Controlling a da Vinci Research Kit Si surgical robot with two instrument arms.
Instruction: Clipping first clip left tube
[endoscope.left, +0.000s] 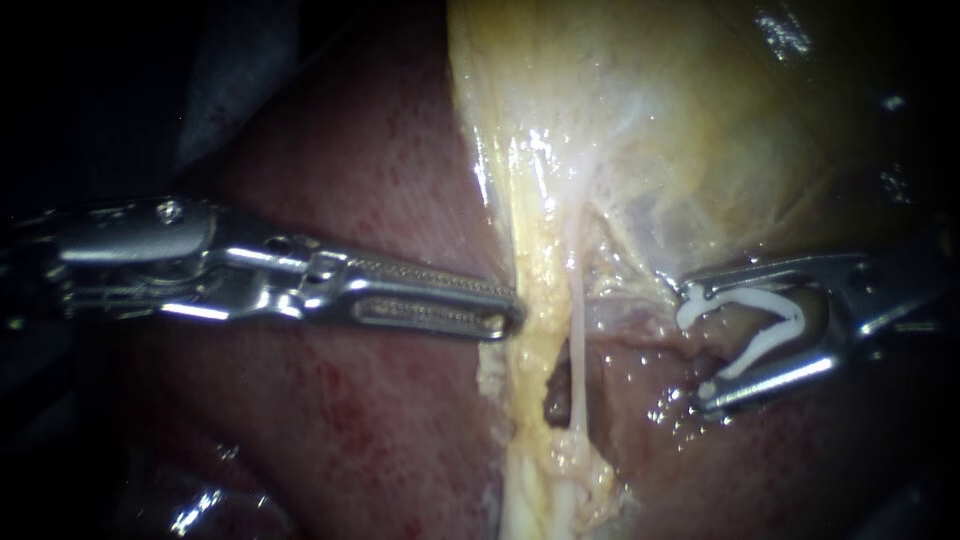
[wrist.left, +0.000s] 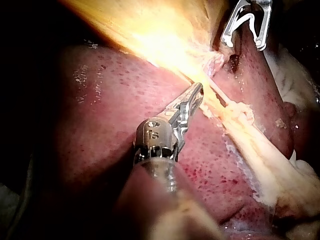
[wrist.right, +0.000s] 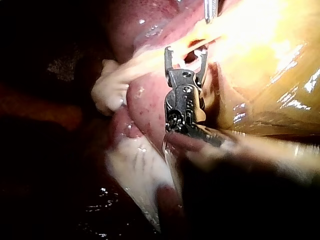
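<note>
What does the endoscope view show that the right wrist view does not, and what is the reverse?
Endoscope only: the left tool almost whole; the right wrist view catches just its tip. Right wrist only: the rounded edge of the liver and a pale streaked flap beyond it. Both: the right tool holding an open white clip, the liver and the yellowish gallbladder.

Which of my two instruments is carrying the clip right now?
The right instrument: its jaws stand wide apart with a white clip held between them. The left instrument has slim jaws that lie together and carry no clip.
</note>
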